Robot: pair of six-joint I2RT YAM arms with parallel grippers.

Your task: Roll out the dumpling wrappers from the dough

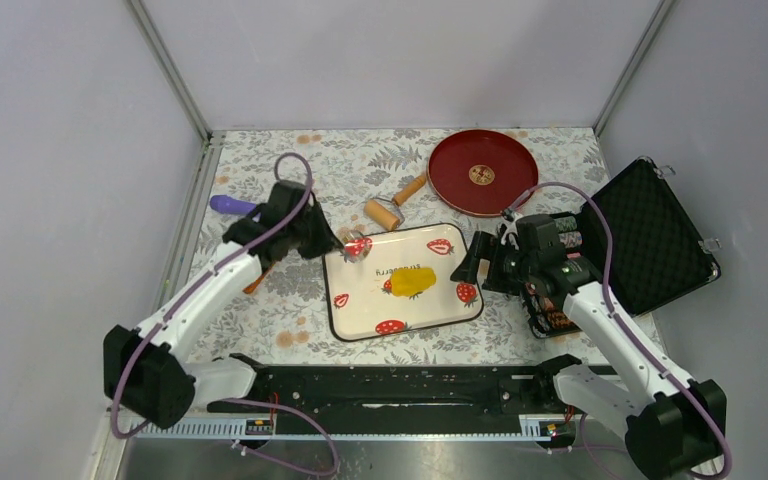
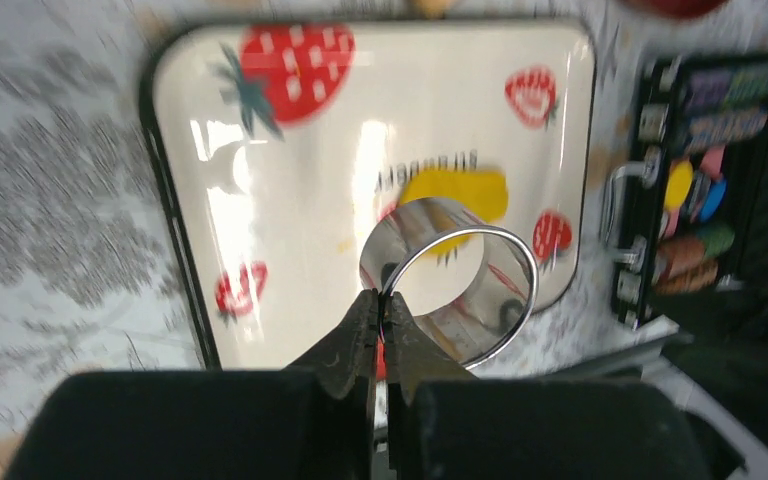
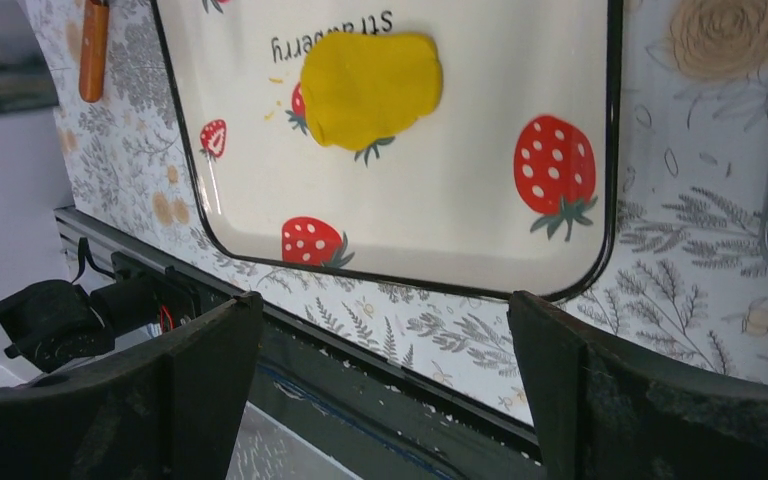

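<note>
Pinching the wall of a metal ring (image 2: pixel 412 228), the left gripper (image 2: pixel 381 300) is held over the strawberry tray's (image 1: pixel 365 300) upper-left corner in the top view. The dough (image 3: pixel 370 88), a flattened yellow patch, lies mid-tray. The right gripper (image 3: pixel 382 305) is spread wide, empty, just right of the tray.

One tray (image 1: pixel 430 305), one dough patch (image 1: pixel 412 283), one red plate (image 1: pixel 455 165), one rolling pin (image 1: pixel 392 206), one metal ring (image 2: pixel 415 225).
</note>
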